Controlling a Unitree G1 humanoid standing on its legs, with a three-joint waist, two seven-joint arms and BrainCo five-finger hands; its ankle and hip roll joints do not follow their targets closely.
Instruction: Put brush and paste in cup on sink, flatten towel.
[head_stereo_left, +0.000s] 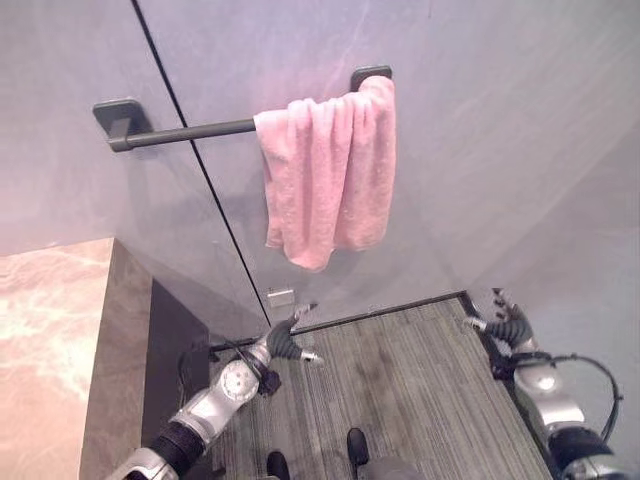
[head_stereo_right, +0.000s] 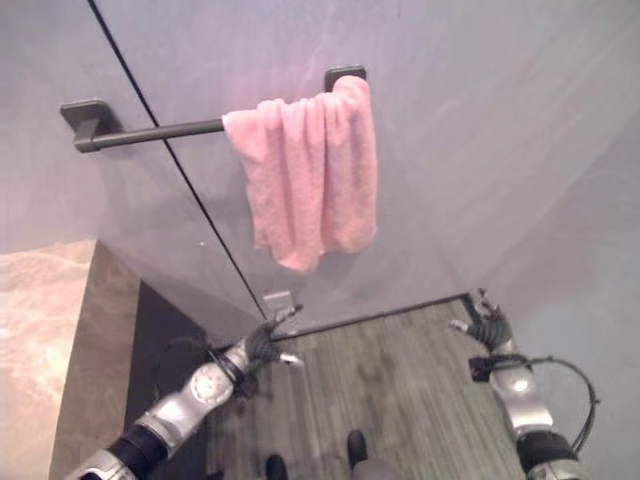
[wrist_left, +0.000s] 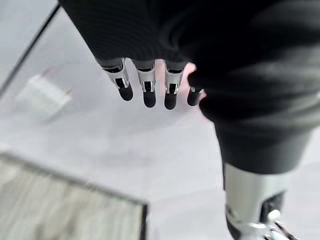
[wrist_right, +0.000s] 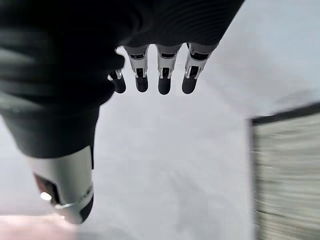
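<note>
You had the pink towel bunched at the right end of the dark towel bar, up against the right-hand bracket, hanging in uneven folds with its lowest corner drooping toward the middle of the grey wall. It was well above both of your hands and touched neither.

Your left hand sat low, near where the wall met the striped floor, just below a small pale plate fixed low on the wall. In the left wrist view its fingers ran out straight in a row, held side by side, with the thumb apart, and they held nothing; beyond them lay bare wall.

Your right hand hung at the right edge of the floor, near the dark skirting strip, also far under the towel. Its fingers were likewise straight and relaxed, empty, with plain wall past their tips.

A marble-patterned counter stood at your left, its top edge level with the towel's lower hem.
</note>
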